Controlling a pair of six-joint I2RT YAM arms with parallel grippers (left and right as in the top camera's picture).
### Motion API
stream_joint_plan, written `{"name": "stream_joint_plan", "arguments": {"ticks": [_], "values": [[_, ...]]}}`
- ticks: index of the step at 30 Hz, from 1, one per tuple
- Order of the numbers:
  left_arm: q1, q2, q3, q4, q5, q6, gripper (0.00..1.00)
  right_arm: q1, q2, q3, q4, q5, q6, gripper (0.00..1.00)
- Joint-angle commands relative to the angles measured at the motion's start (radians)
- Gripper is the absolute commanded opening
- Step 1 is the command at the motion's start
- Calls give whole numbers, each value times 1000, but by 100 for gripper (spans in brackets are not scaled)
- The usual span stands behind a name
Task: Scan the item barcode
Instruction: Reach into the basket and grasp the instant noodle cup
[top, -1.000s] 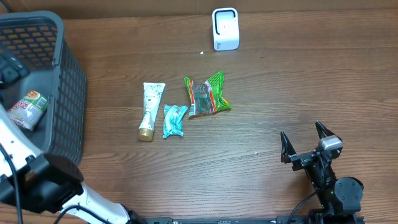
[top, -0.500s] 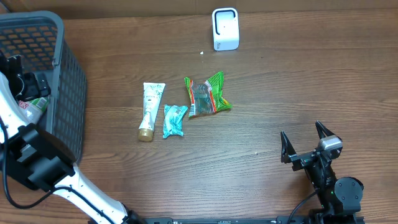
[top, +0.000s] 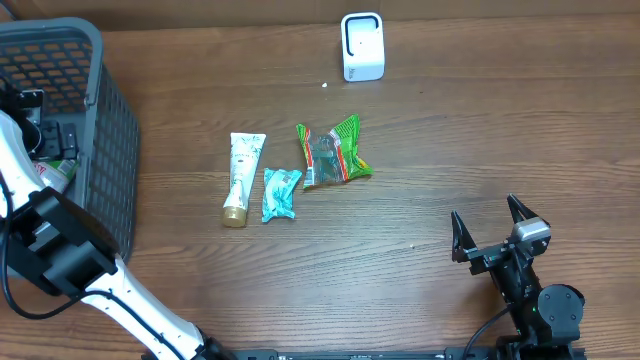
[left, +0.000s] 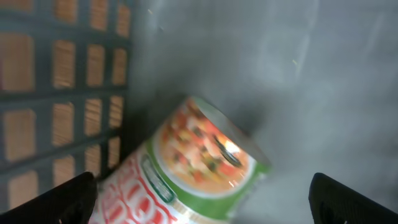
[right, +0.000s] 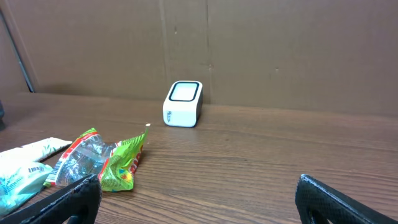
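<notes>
Your left gripper (left: 202, 186) is down inside the grey basket (top: 95, 60) at the left edge of the table (top: 450, 130). Its fingers (left: 68, 199) are spread wide, one at each lower corner of the left wrist view, and they hold nothing. The can (left: 199, 162) lies on its side on the basket floor, close to the mesh wall. In that view it sits in the gap between the two fingers, with its labelled side turned towards the camera. I cannot tell if a finger touches it. From overhead you see only a small part of the can, because the arm covers the rest.

Your right gripper (top: 484, 212) is low over the table near the front right, also with its jaws fully apart and with nothing between them.

The scanner (top: 362, 46), a small white box, stands at the far edge of the table, well apart from the basket. In the middle of the table lie a tube (top: 243, 178), just beside it a teal packet (top: 280, 193), and near that a green packet (top: 333, 152)
</notes>
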Motion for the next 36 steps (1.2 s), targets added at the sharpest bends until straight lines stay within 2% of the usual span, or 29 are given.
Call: {"name": "stream_joint_plan", "arguments": {"ticks": [1, 17, 23, 28, 33, 36], "values": [[6, 13, -12, 22, -21, 64, 100, 6, -12, -10, 5, -5, 6, 100], [13, 13, -69, -33, -40, 77, 100, 6, -12, -10, 5, -5, 6, 100], [13, 13, -147, -34, -40, 56, 100, 6, -12, -10, 5, -5, 6, 100], [13, 13, -193, -32, -39, -66, 98, 6, -12, -10, 5, -5, 6, 100], [8, 13, -192, -30, -22, -239, 80, 6, -12, -10, 5, -5, 6, 100], [4, 13, -192, -32, -1, -318, 79, 6, -12, -10, 5, -5, 6, 100]]}}
